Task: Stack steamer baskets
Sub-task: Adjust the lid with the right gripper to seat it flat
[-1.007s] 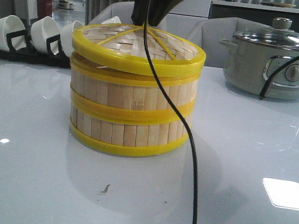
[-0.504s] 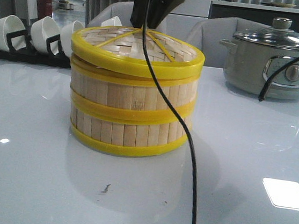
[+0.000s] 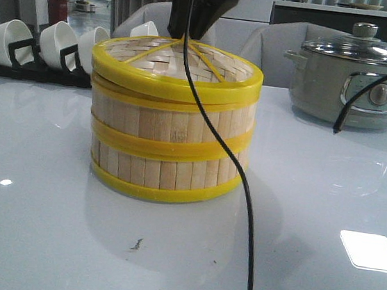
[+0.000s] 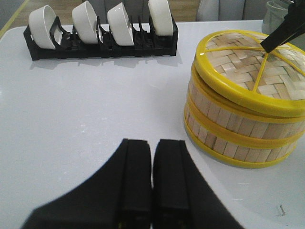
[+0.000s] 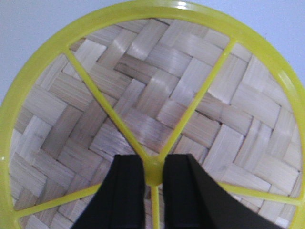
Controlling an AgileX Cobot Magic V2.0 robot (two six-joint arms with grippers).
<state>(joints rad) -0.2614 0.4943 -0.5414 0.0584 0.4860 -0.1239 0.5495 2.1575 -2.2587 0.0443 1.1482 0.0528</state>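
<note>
At the middle of the table (image 3: pixel 327 202), toward the far side, the steamer baskets (image 3: pixel 168 149) stand stacked one on the other, their yellow rims lined up. On top rests the lid (image 3: pixel 178 63), its woven face crossed by yellow spokes that meet at a hub. It looks slightly tilted, the near-right edge lower than the left, so it may not be fully seated.

The right tool (image 5: pixel 153 174) comes down from above and its two fingers clench the lid's central hub, pressing on either side of it. The left tool (image 4: pixel 151 183) is clenched on nothing, fingers pressed together, hovering high over bare table well to the left of the stack.

By my reading the stacking is in its last step: both baskets are in place and the lid is being set. The next move calls for lowering until the rim sits flush, then releasing the hub and rising straight up so the lid is not dragged askew.

Around the stack the table is open in front and on both sides. A black cable (image 3: pixel 244 193) hangs in front of the baskets. Farther back, a rack of white bowls (image 3: pixel 44 47) stands at the left and a grey pot (image 3: pixel 354 83) at the right, both well apart from the stack.
</note>
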